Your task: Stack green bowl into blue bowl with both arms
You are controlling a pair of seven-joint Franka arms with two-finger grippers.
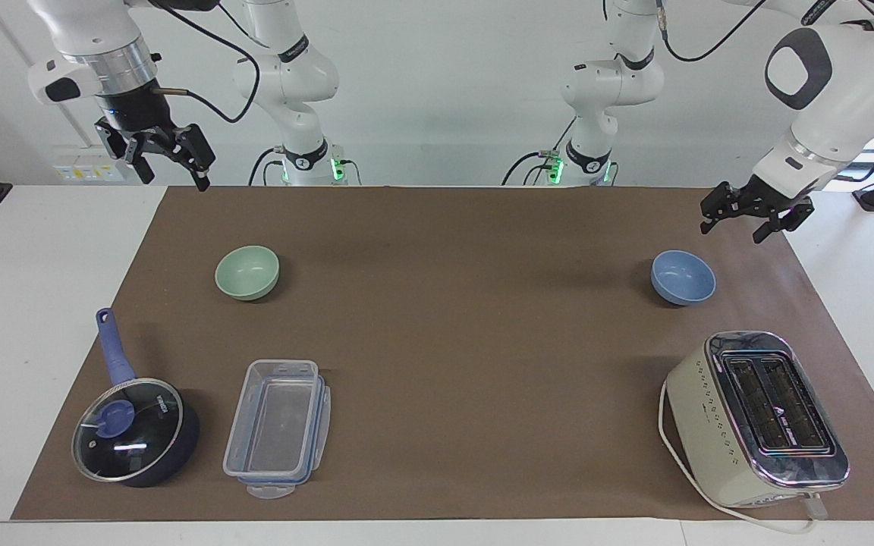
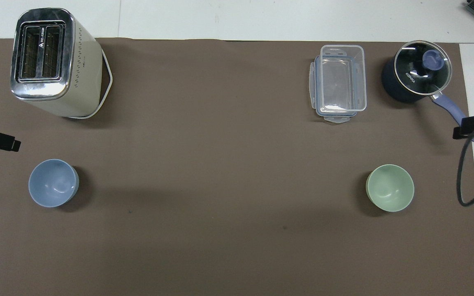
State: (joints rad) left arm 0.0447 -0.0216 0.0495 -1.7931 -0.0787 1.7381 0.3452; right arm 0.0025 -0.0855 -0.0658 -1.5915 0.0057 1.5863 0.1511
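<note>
Covering most of the white worktop (image 1: 42,303): brown mat (image 1: 452,334), with everything else resting on it.

Standing at the left arm's end, farther from the robots than the blue bowl: cream toaster (image 1: 757,418) with chrome top, slots up, white cord looped round its base.

Lying at the right arm's end, farther from the robots than the green bowl: dark blue saucepan (image 1: 137,432) with glass lid and blue handle; just beside it, toward the middle, clear plastic container (image 1: 278,428), lidless, seated on its own lid.

Sitting upright on the mat at the left arm's end, between toaster and robots, apart from both: blue bowl (image 1: 683,277), nothing in it.

Sitting upright at the right arm's end, well apart from the blue bowl: green bowl (image 1: 247,272), also holding nothing. Not yet stacked.

Hanging in the air over the mat's edge at the left arm's end, near the blue bowl but clear of it: left gripper (image 1: 757,214), pointing down, fingers spread wide, holding nothing. Showing only as a black tip at the frame's edge in the overhead view.

Raised high over the mat's corner at the right arm's end, well above the green bowl: right gripper (image 1: 166,161), fingers likewise spread, gripping nothing.
</note>
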